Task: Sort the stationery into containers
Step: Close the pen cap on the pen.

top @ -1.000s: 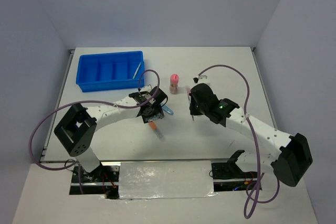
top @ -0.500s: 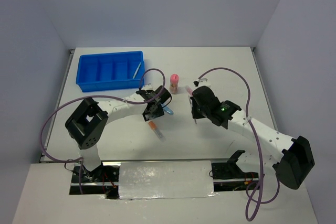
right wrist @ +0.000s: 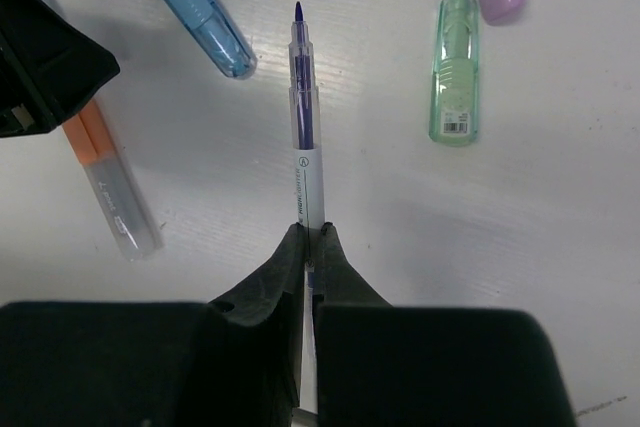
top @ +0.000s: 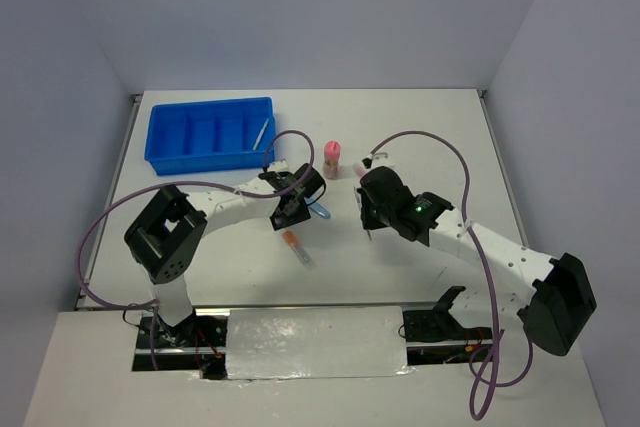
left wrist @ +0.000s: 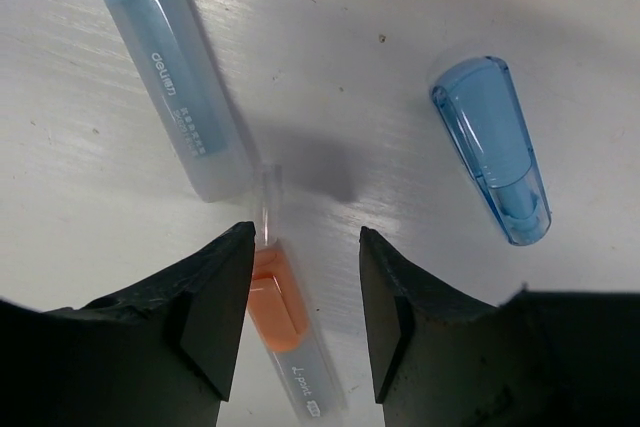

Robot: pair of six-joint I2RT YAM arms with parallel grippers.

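My right gripper [right wrist: 311,239] pinches the thin purple pen [right wrist: 304,147] near its rear (light, stiff, probably slick). My left gripper [left wrist: 305,257] hangs spread over the orange marker [left wrist: 278,302], best gripped mid-barrel.

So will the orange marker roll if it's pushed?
Probably a little: the orange marker lies flat on the table and looks rounded, so a sideways nudge could roll it. It looks like hard plastic, so likely won't bend. Its shiny barrel might slip in the left end effector.
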